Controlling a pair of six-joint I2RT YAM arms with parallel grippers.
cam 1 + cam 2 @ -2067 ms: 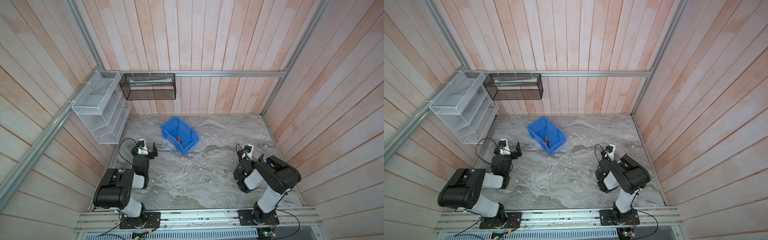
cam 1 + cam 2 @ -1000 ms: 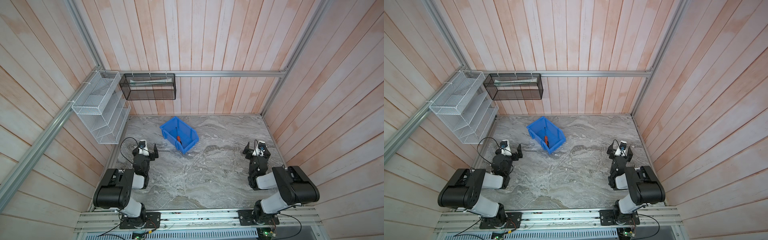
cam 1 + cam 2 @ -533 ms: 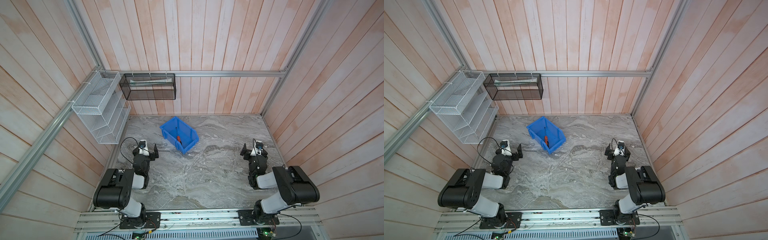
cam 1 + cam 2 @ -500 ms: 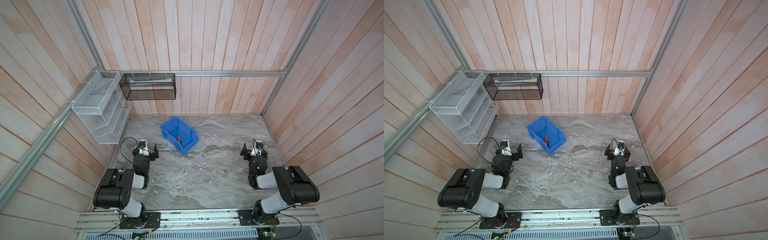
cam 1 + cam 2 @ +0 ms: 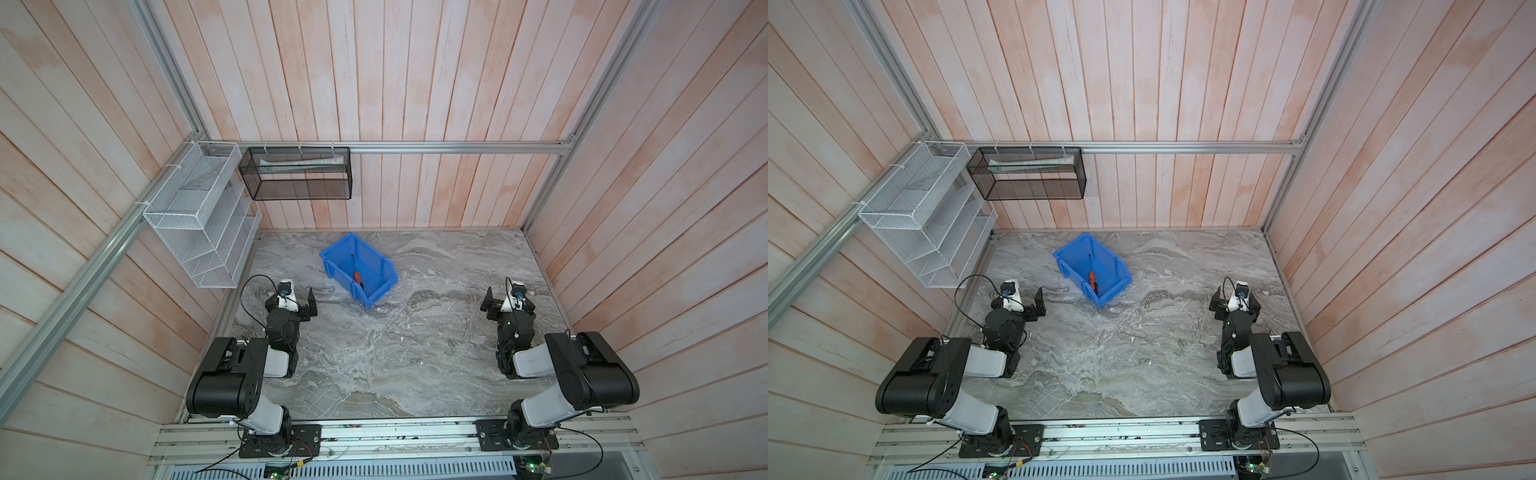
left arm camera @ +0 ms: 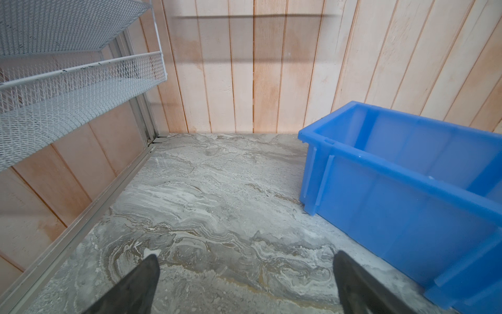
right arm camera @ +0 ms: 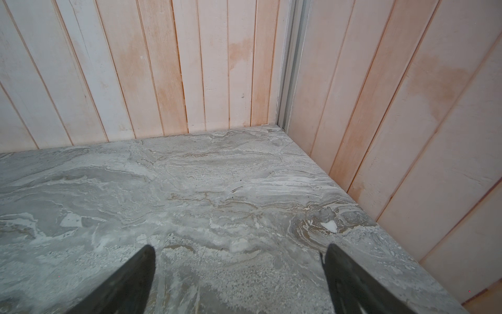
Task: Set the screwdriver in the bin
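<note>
Marble tabletop (image 5: 395, 353) w/ bin (image 5: 374, 266), pinkish plank walls (image 5: 415, 83) round it.

No text, label, brand mark, number or sign can be read in any view. The bin (image 6: 394, 212) wall, just beside the left gripper (image 6: 245, 257), shows plain blue plastic with no legible marking. In both top views the screwdriver (image 5: 356, 272) handle is too small to show any print. Small parts on the front rail are too small to read.
</note>
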